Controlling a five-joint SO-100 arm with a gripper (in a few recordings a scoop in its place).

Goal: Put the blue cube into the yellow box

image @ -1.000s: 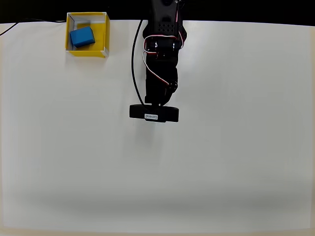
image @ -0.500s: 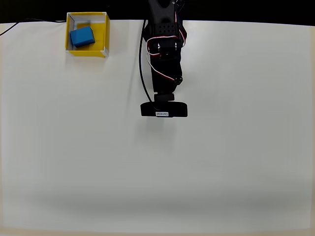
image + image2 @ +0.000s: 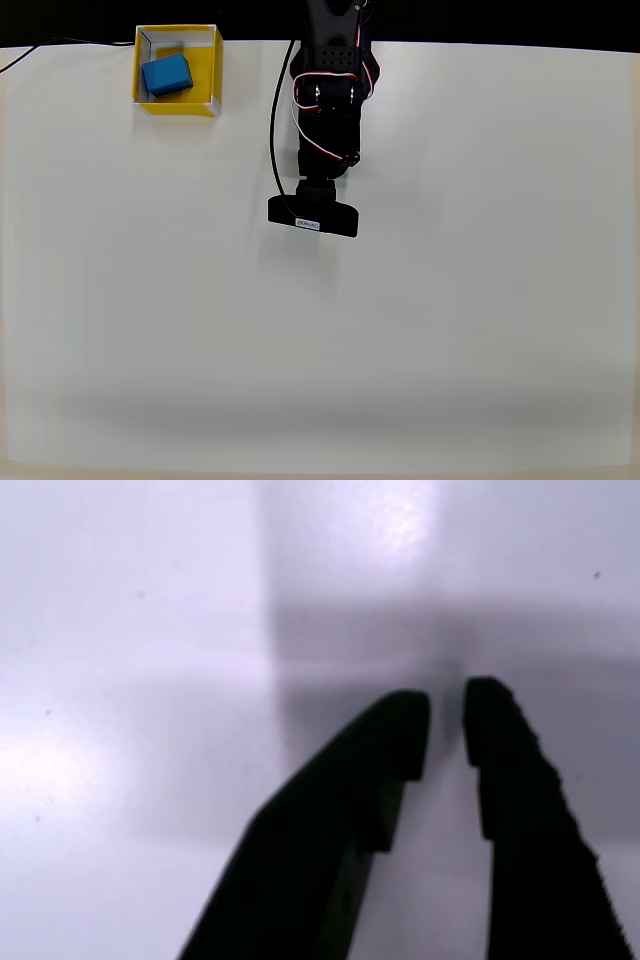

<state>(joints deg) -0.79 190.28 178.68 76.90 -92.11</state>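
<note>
Overhead view: the small, matte, bright-blue cube (image 3: 166, 75) sits inside the square open-topped yellow box (image 3: 207, 66) at the upper left of the frame, lying toward the box's left side and turned a little askew to its walls. The black robot arm (image 3: 328, 100) reaches down from the top centre of the frame, well apart from the box, with its wrist camera bar (image 3: 313, 218) over the bare white table (image 3: 450, 300). In the wrist view the two-finger gripper (image 3: 446, 730) points at plain tabletop; its dark fingers (image 3: 395, 745) are nearly together, with only a narrow sliver of table showing between the tips, and nothing is held between them.

Judged from how things lie, the task looks complete: the cube is already in the box. The cube appears to be a rigid, light block with plain faces, neither fragile nor likely to deform. Its matte surface should give the pads fair friction. Were it to be taken up again, the best hold would be across two opposite flat faces near the middle, with the jaws turned to match its skewed angle, and coming from above to clear the box walls.
</note>
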